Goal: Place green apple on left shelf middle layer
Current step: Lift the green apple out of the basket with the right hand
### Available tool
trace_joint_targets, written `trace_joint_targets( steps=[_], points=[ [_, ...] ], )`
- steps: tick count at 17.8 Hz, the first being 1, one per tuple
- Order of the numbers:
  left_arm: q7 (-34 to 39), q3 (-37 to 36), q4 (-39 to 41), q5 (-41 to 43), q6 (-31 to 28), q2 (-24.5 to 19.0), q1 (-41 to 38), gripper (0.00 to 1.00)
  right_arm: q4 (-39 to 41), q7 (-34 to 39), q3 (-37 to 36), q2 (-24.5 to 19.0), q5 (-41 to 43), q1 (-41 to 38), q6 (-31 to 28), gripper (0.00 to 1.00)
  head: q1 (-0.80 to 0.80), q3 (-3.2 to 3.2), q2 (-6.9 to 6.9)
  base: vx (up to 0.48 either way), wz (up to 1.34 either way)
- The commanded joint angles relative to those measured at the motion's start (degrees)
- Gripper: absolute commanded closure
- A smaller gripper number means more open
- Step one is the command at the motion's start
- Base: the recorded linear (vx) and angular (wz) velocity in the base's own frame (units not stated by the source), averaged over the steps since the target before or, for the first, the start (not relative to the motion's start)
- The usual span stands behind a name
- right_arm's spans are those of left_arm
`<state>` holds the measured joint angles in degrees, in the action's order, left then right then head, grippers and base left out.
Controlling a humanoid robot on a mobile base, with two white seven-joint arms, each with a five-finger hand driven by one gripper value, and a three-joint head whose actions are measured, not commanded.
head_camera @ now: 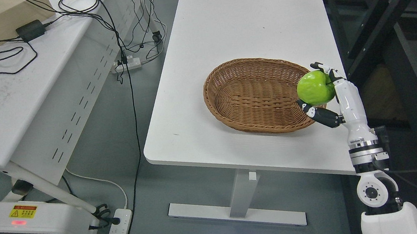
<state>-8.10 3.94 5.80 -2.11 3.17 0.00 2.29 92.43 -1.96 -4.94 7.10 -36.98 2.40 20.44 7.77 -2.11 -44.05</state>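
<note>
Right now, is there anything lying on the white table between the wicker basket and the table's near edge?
No. In the head view, the white table is bare from the wicker basket to its near edge.

Basket [253, 97] on table [245, 20], apple [314, 88] at its rt rim.

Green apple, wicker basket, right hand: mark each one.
green apple [314, 87], head view, front skin.
wicker basket [227, 73], head view, far rim.
right hand [312, 88], head view, between fingertips, gripping the apple.
</note>
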Motion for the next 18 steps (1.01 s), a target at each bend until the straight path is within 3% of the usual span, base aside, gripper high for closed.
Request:
trace_joint_targets(
  steps=[1,18],
  points=[
    [0.01,0.02,0.00,0.00,0.17,-1.00,-0.01,0.00,6.27,-0.06,-3.85,-3.40,1.38,-4.50,1.52,1.00,0.00,0.00,0.00,-0.119,-0.08],
    [0.01,0.01,0.00,0.00,0.09,-1.00,-0.01,0.00,6.01,-0.15,-3.41,-4.90,1.47,-11.72,4.34,1.00,0.00,0.00,0.00,-0.160,0.00]
  ],
)
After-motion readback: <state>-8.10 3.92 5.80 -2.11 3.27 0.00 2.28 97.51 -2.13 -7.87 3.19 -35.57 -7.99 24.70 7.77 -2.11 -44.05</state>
